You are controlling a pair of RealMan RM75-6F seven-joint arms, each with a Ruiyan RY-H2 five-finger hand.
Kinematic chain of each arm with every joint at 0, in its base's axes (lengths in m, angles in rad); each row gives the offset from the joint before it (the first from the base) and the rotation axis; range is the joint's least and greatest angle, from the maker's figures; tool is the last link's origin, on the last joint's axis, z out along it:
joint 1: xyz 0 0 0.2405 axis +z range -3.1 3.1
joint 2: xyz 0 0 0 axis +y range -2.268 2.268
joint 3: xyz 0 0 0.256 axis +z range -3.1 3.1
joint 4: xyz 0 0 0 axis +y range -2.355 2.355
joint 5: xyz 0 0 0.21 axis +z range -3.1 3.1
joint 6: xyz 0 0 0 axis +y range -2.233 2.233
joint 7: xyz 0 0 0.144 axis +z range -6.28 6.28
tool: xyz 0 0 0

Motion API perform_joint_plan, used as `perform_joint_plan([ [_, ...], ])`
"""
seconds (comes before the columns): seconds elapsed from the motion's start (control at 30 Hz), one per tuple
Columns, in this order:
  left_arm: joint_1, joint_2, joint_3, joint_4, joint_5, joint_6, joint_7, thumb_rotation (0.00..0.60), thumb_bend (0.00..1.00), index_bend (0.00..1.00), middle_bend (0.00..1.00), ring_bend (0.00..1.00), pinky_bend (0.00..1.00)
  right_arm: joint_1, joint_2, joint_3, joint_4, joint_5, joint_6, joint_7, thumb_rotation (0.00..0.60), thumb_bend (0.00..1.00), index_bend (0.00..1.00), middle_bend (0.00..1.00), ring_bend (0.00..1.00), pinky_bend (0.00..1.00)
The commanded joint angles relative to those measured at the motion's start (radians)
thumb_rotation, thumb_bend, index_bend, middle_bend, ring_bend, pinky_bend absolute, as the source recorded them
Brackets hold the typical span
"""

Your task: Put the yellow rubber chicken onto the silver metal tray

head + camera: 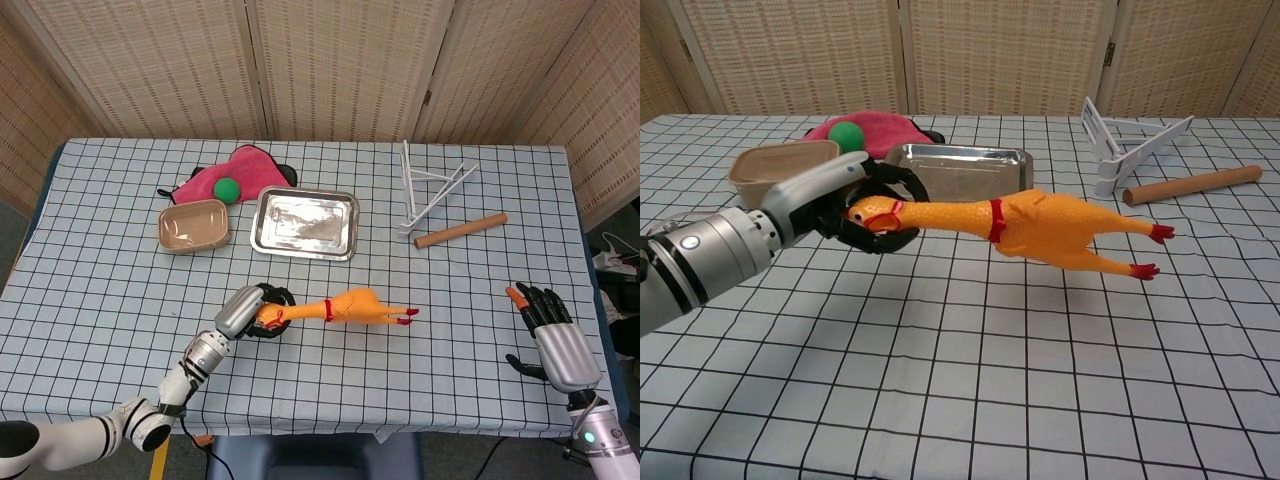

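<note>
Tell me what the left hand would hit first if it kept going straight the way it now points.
The left hand points diagonally back and to the right, across the yellow rubber chicken it holds, toward the silver metal tray. That line looks free over the tray: the tray lies lower, and the wooden rod lies farther right. Depth is uncertain.

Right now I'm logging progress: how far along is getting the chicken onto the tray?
Done: the left robot hand grips the chicken by its head and has it off the table. In hand: carrying it; it hangs level in front of the tray, not over it. Left: move it above the bare tray and release. The right robot hand holds nothing.
</note>
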Motion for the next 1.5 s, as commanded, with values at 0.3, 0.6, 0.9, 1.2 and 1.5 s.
perform_joint_plan([
  [0.3,0.018,0.059,-0.004,-0.095,0.024,0.046,-0.009,0.600,0.83,0.92,0.75,0.50,0.33,0.322,0.083,0.127,-0.273,0.129,-0.440,0.020,0.600,0.14,0.00,0.00,0.00,0.00],
  [0.6,0.034,0.103,-0.009,-0.175,0.028,0.078,0.035,0.600,0.83,0.92,0.75,0.50,0.33,0.502,-0.006,0.222,-0.311,0.361,-0.602,-0.053,0.600,0.14,0.00,0.00,0.00,0.00],
  [0.9,0.041,0.124,-0.012,-0.209,0.034,0.093,0.050,0.600,0.82,0.92,0.75,0.50,0.32,0.601,-0.092,0.259,-0.289,0.540,-0.624,-0.069,0.600,0.14,0.19,0.14,0.16,0.32],
  [1.2,0.043,0.132,-0.014,-0.207,0.027,0.090,0.048,0.600,0.82,0.92,0.75,0.50,0.29,0.568,-0.136,0.257,-0.296,0.429,-0.483,-0.051,0.600,0.27,0.92,0.73,0.84,1.00],
  [1.5,0.041,0.124,-0.015,-0.207,0.030,0.092,0.053,0.600,0.82,0.92,0.75,0.50,0.28,0.551,-0.136,0.250,-0.299,0.381,-0.424,-0.040,0.600,0.36,0.98,0.79,0.96,1.00],
])
